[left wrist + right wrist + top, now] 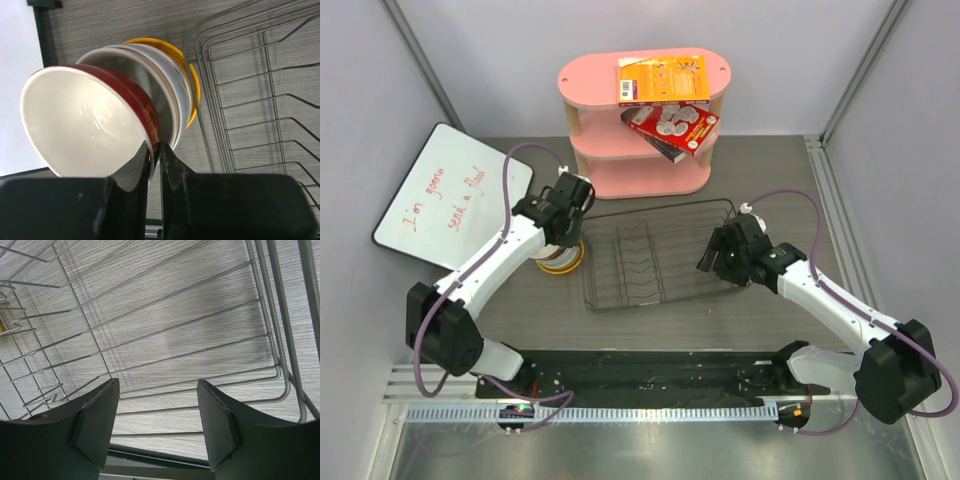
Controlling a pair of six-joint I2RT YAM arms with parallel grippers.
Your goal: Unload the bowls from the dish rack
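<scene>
Desk [790,170] carries wire dish rack [642,262]. Bowl stack on desk just left of rack: dark red bowl [85,125] on top, white bowl [167,82] and yellow bowl [194,85] beneath. Left fingers [177,175] pinch dark red bowl's rim. Right fingers [95,420] spread wide, holding nothing, over rack's right end.

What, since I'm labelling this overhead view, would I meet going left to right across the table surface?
Whiteboard → stack of bowls → dish rack.

White arms [490,262]; black joints [445,335]; purple cables [506,185]
</scene>
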